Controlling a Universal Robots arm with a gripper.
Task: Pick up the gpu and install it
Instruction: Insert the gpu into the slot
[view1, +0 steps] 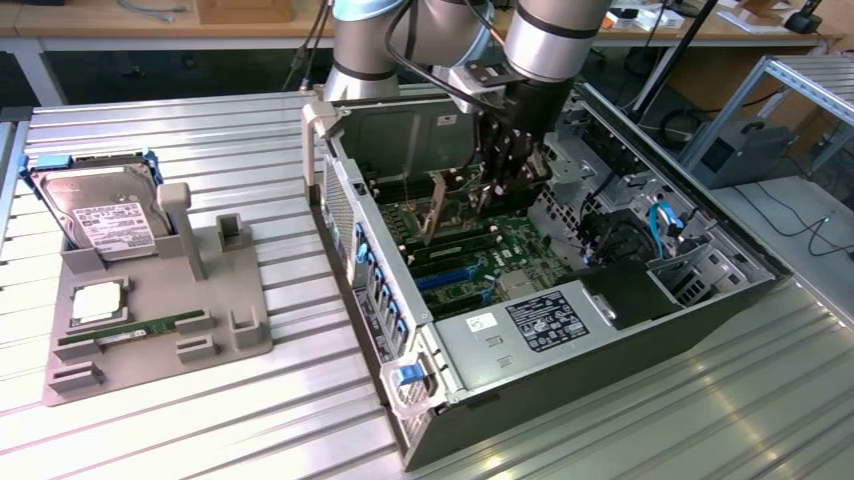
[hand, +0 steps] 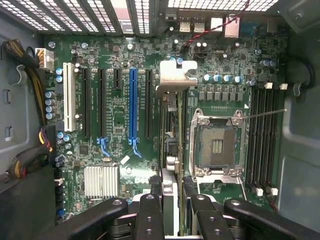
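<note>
Inside the open case (view1: 400, 380), fingers (hand: 150, 220) are closed on the gpu (hand: 172, 150), holding it edge-on above the motherboard (hand: 120, 130). Its bracket (hand: 177, 77) sits at the card's 12 o'clock end, toward the rear ports. The CPU socket (hand: 218, 145) lies at its 3 o'clock.

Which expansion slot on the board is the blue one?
The long blue slot, fourth in the row counting from the white slot. The others are black; the card held by the hand stands beyond that row.
</note>
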